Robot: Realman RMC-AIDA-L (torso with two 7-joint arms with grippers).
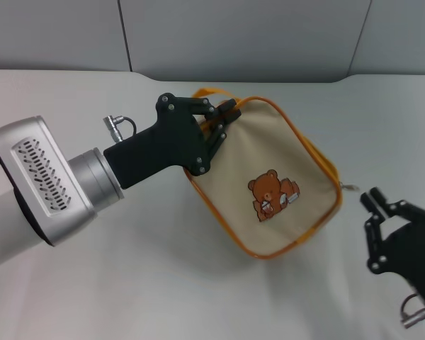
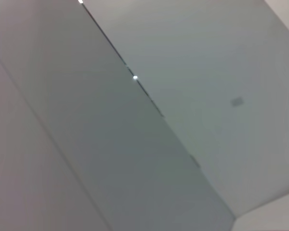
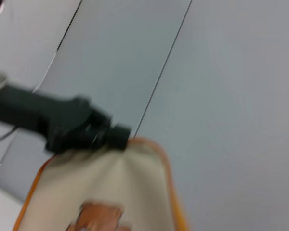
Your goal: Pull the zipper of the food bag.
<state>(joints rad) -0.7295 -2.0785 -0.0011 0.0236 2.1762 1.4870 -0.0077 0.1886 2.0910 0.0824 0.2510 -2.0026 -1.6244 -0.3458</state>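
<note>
The beige food bag (image 1: 269, 152) with orange piping and a brown bear print (image 1: 271, 195) lies tilted at the table's middle. My left gripper (image 1: 222, 119) is shut on the bag's upper left corner, by the orange strap handle (image 1: 211, 93). The zipper (image 1: 317, 151) runs along the bag's right edge, and its small silver pull tab (image 1: 350, 188) sticks out at the right corner. My right gripper (image 1: 387, 202) is nearly shut and empty, just right of and below the tab, not touching it. The right wrist view shows the bag (image 3: 120, 187) and the left gripper (image 3: 94, 134) holding its corner.
The white table (image 1: 127, 283) stretches all around the bag. Grey wall panels (image 1: 241, 35) stand behind it. The left wrist view shows only wall panels (image 2: 149, 120).
</note>
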